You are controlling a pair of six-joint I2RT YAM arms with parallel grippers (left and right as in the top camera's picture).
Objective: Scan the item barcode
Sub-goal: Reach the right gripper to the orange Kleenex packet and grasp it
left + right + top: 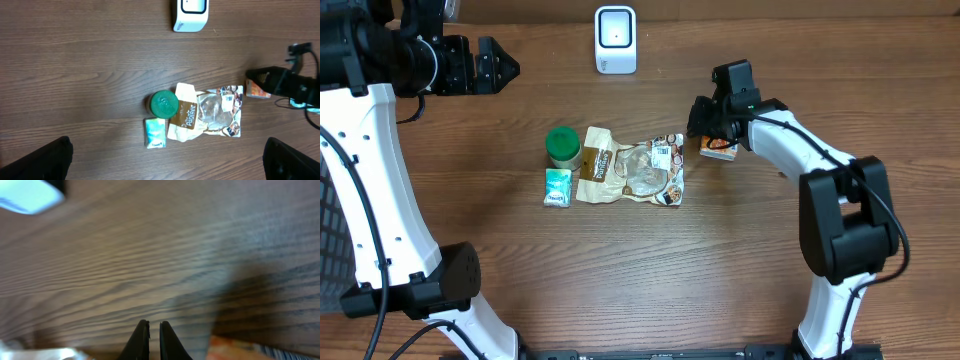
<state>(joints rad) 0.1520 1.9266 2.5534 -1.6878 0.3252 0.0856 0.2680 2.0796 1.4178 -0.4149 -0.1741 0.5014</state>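
Mid-table (740, 250) I see the snack bag (630, 172). At its 2 o'clock the small orange box (719, 151) lies just beside my right hand (154, 324), fingers pressed together on nothing. Farther off, the scanner (615, 40) stands at 12 o'clock, and my left hand (500, 58) hangs spread wide at 10 o'clock.

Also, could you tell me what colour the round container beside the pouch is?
The round container is green, clearest in the left wrist view.

Seemingly free tabletop (620, 105) between scanner (615, 38), pouch (632, 168)
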